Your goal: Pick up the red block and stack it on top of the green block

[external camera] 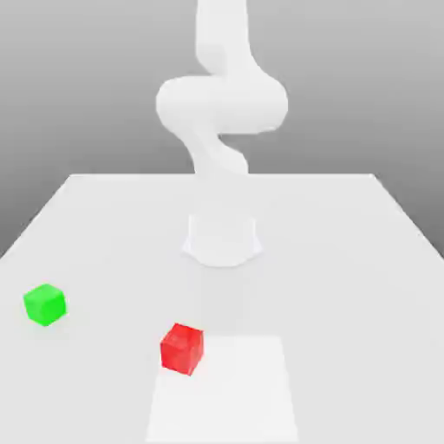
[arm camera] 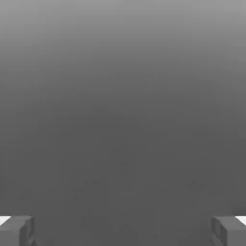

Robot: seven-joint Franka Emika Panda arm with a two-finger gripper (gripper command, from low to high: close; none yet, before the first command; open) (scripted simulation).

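Exterior view: we see the white arm (external camera: 221, 113) rising from its round base (external camera: 222, 240) near the middle of the white table (external camera: 347, 286), then leaving the frame at the top. Red block (external camera: 182, 348) sits on the table toward the near edge, in front of the base and a little to the exterior view's left. Its corner just overlaps a brighter rectangular patch (external camera: 224, 388) on the table surface. Green block (external camera: 44, 304) sits on the table well apart from the red one, further toward the exterior view's left and slightly farther back. Both blocks rest flat, each alone, nothing touching them.

Hand view: we see the gripper (arm camera: 123, 230) with its two grey fingertips (arm camera: 17, 230) at opposite edges of the picture, spread wide apart with nothing between them. Behind them we see only a plain grey background.
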